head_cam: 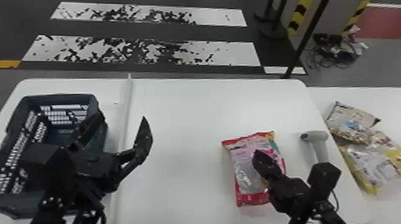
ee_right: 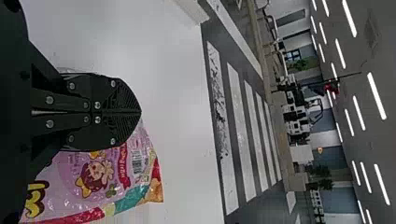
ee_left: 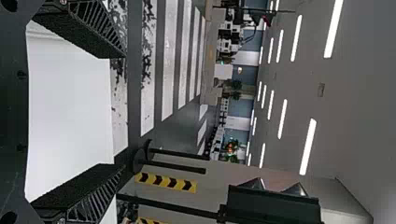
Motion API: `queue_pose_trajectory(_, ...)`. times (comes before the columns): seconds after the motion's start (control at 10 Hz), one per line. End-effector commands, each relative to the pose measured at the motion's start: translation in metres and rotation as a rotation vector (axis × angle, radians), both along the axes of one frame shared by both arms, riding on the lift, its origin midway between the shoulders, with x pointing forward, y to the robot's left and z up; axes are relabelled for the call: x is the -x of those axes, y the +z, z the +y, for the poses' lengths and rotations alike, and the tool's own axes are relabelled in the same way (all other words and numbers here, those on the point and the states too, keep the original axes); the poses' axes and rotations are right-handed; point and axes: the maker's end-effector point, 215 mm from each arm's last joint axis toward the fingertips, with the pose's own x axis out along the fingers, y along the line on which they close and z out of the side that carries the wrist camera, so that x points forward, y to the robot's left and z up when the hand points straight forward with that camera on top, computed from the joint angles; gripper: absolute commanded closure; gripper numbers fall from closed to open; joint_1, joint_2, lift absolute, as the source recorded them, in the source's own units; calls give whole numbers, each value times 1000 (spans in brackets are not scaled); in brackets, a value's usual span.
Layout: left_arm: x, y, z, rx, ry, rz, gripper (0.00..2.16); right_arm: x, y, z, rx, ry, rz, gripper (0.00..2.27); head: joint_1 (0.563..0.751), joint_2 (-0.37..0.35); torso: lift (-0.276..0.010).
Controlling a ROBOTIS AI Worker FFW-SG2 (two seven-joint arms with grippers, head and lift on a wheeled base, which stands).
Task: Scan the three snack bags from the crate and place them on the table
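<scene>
The pink bag (head_cam: 246, 175) lies flat on the counter (head_cam: 178, 120), nearer its right edge than the crate (head_cam: 16, 202) by the left edge. The scanner (head_cam: 320, 147) is between bag and right edge, handle toward the near edge. Past that edge, a silver bag (head_cam: 350, 120) overlaps a yellow bag (head_cam: 375, 167) on the side table (head_cam: 384, 97).

Scanning the pink bag looks like the step in hand. Its barcode (ee_right: 137, 162) faces up near the bag's far end, so turning it over should be needless. The right end effector (head_cam: 258, 154) is closed on the bag; let go and lift it clear before going sideways – its tips could drag the film. Then open wide over the scanner's handle, grip squarely, and aim the head down at the code, tilting a little if the gloss glares. The left end effector (head_cam: 122, 120) stands wide and empty beside the crate's right wall – best kept out of the beam.
</scene>
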Motion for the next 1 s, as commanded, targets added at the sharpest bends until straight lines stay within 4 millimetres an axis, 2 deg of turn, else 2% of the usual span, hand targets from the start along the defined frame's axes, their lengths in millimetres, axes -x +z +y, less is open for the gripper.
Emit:
queue_pose_trajectory(0.0,0,-1,1,-2,1,3,33,-4,-11,-4,0,-12,14,2243,695,-112,-62)
queue_pose_trajectory(0.3,2,-4,3,-7,3,7,33,-9,-31,-8,6,-28,45,2243,695,-117,-62)
queue_pose_trajectory(0.6,2,-5,3,-6,3,10,33,-6,-53,-29,27,-79,76,2240,695,-131,-62)
queue_pose_trajectory(0.9,2,-5,0,-2,-3,9,33,1,-58,-50,33,-131,81,2243,695,-165,-62)
